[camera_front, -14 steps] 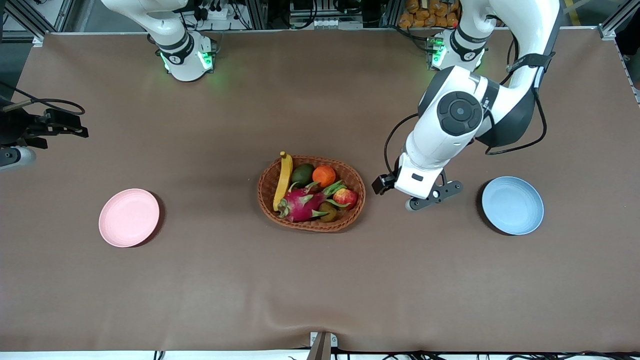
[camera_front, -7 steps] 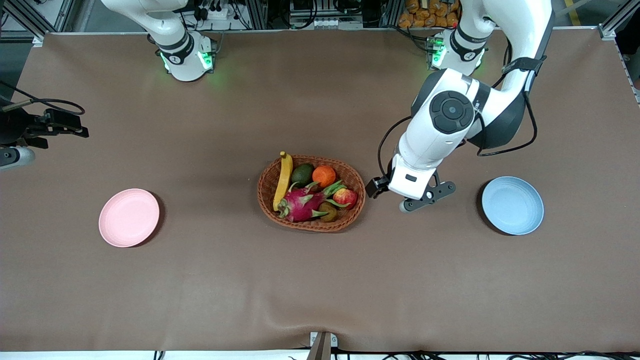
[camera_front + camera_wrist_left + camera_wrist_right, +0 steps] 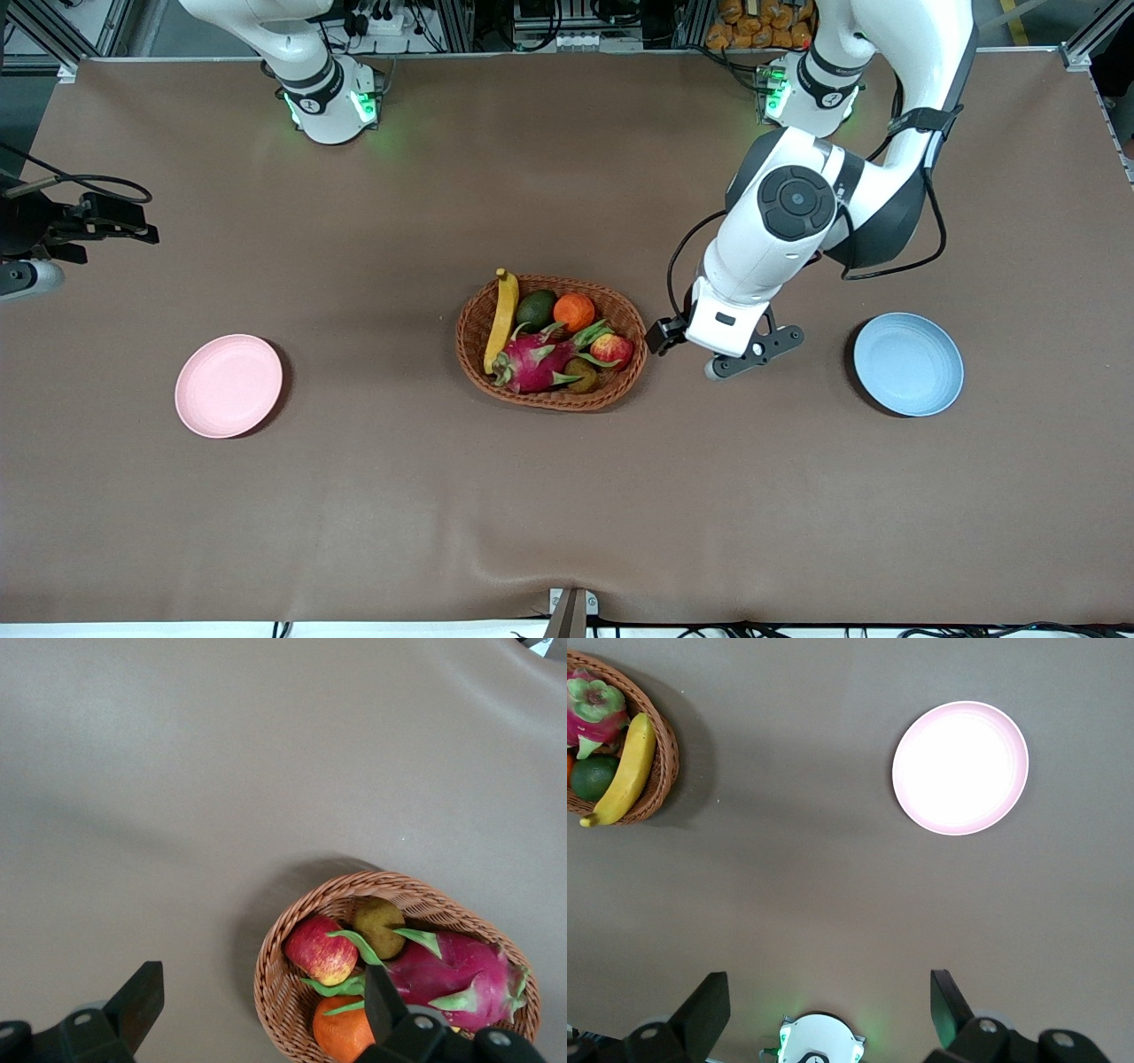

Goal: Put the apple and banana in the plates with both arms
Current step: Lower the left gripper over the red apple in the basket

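The left gripper (image 3: 257,1014) hangs wide open over the table beside the basket (image 3: 551,343). The apple (image 3: 612,350) and banana (image 3: 501,320) lie inside. The right gripper (image 3: 828,1010), open too, waits high up.

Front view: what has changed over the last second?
The left claw, open and holding nothing, has drifted from beside the blue plate toward the basket and the apple. Nothing was gripped or released. The banana, the other fruit, the pink plate and the waiting right claw stayed put.

Even overhead light, pink plate (image 3: 960,767) overexposed
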You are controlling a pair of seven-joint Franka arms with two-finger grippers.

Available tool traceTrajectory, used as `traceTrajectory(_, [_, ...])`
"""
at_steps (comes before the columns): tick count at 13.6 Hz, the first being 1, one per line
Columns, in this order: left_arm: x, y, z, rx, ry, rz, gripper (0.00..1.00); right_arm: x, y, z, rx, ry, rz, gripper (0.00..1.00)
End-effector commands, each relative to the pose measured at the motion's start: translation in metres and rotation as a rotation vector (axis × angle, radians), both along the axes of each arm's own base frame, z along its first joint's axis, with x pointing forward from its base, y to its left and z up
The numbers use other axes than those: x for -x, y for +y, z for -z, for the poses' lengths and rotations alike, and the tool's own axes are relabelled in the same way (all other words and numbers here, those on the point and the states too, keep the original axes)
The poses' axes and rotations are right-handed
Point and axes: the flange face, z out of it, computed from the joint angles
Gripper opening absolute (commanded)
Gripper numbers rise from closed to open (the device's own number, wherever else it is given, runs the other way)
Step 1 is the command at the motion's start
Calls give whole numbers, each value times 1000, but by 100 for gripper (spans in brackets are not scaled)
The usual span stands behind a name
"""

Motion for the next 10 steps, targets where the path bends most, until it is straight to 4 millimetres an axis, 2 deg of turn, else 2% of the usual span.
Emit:
traceTrajectory(1, [-5,-5,1,-13,-22,-11,100,0,0,-1,-9,3,19,100])
traceTrajectory(10, [-10,-21,43,-37,-15,-43,100,0,1,-1,-12,1,18,100])
